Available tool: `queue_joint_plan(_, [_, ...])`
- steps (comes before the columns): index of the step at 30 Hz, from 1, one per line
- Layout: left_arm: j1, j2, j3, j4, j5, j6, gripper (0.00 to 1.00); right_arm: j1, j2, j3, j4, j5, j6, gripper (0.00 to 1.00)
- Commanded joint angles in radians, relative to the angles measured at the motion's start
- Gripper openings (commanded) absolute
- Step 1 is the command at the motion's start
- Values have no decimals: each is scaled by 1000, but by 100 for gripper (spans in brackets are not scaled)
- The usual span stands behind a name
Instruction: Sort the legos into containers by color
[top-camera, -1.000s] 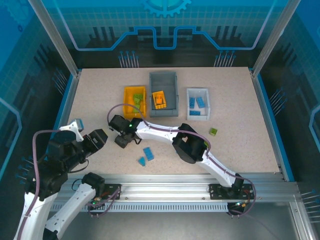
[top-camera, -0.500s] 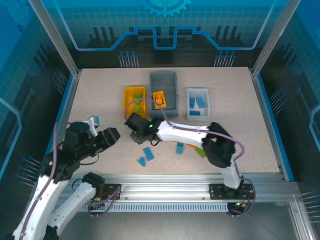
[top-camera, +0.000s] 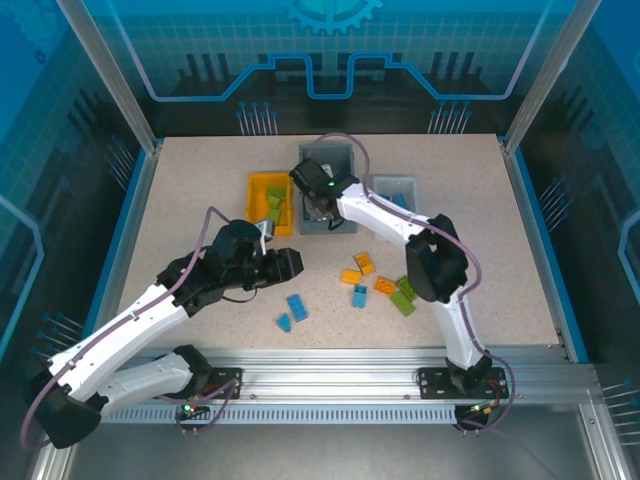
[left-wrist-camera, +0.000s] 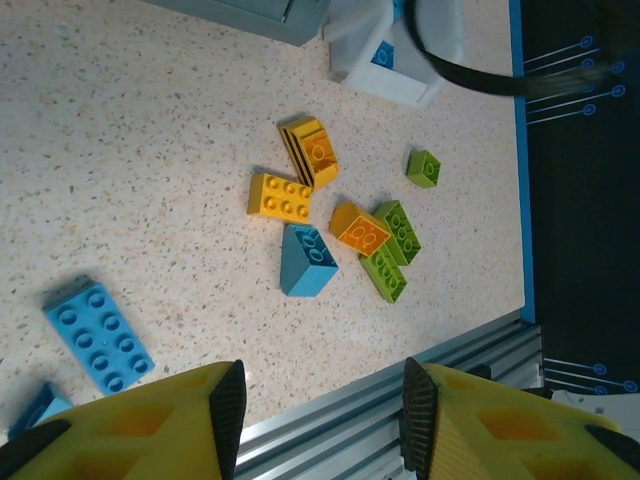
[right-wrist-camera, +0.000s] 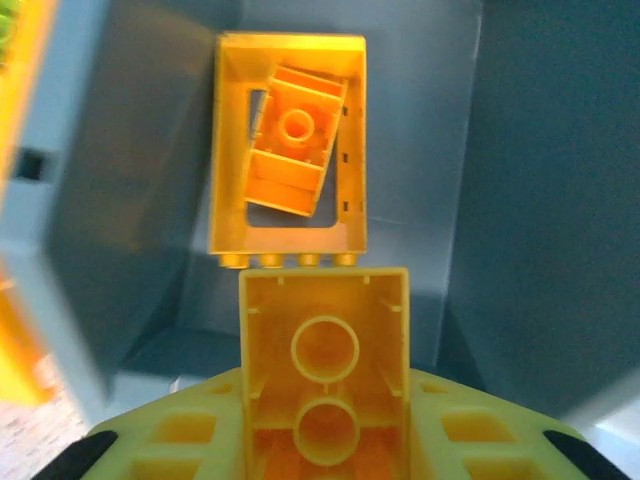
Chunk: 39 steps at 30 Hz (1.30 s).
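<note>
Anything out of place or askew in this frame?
Nothing damaged or spilled. Inside the grey bin, a small orange brick lies crooked within the orange frame. On the table, one blue brick appears tipped on its side. The right end effector grips a second orange brick.

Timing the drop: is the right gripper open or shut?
Shut on an orange brick: the right gripper clamps it between its yellow fingers, above the grey bin.

Loose legos (top-camera: 363, 262) before the containers (top-camera: 252, 205)
</note>
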<state>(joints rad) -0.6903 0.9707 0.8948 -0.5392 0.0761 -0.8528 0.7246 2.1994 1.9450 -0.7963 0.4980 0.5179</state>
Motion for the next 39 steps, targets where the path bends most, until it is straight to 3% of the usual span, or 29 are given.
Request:
queue_joint_plan(1, [-24,4,-10,50,-57,-12,49,-11,67,131,-161,60,31,36])
queue_joint_plan(5, [-27,-15,-17,32,-69,-9,49,-18,153,224,-233,68,52,46])
queue_joint_plan(10, [-27,-30,-19,18,-77,-6,49,-17,141,191,-204,63,65,56])
queue_joint_plan(19, [-27,-22,-25,-57,-118,10,49,67,-111,62,-84,150,5,53])
queue_joint_plan(29, [-36,-11,-110,-112,-135,-15,51,197,-655,-565,160,98,46,50])
queue_joint_plan(34, [-54,-6,-140,-63,-118,-10,52,252,-883,-804,91,111,176,50])
queue_joint_plan(39, [-118,105,-115,29,-106,3,54,250,-1092,-996,-37,112,358,50])
